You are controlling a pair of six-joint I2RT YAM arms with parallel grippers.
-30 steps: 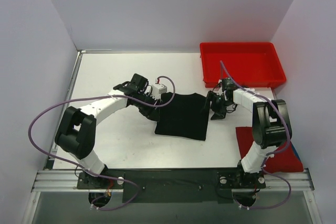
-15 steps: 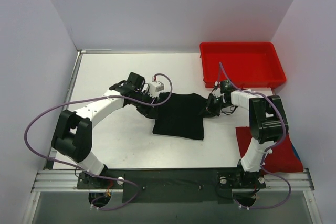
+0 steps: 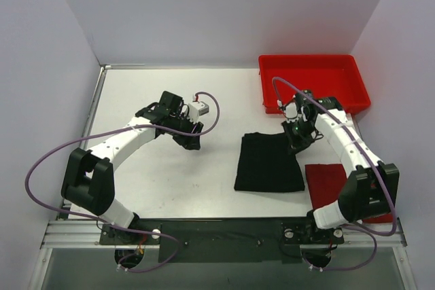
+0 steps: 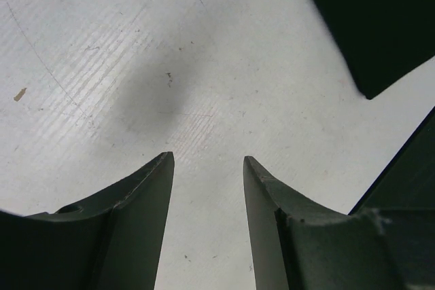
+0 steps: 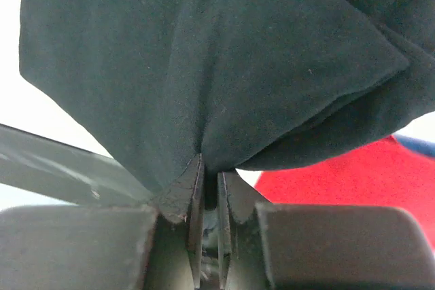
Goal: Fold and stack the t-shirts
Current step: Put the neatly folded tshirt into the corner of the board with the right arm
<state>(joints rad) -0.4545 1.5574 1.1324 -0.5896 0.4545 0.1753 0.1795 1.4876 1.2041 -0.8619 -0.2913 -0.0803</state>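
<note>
Two shirts lie on the right half of the desk. The black t-shirt is folded into a rough rectangle, right of centre and toward the near edge. The red t-shirt sits just beside it on the right, its near right part hidden under the right arm. A red tray stands in the far right corner, well apart from both shirts.

The right tool is at the far right corner of the black t-shirt. In the right wrist view the right tool is pinched almost closed on a bunched fold of the black t-shirt, and the red t-shirt shows just behind.

The left tool hovers left of the black t-shirt, clear of it. In the left wrist view the left tool has its jaws spread apart and holds nothing. Bare desk shows between them, and an edge of the black t-shirt is at the upper right.
</note>
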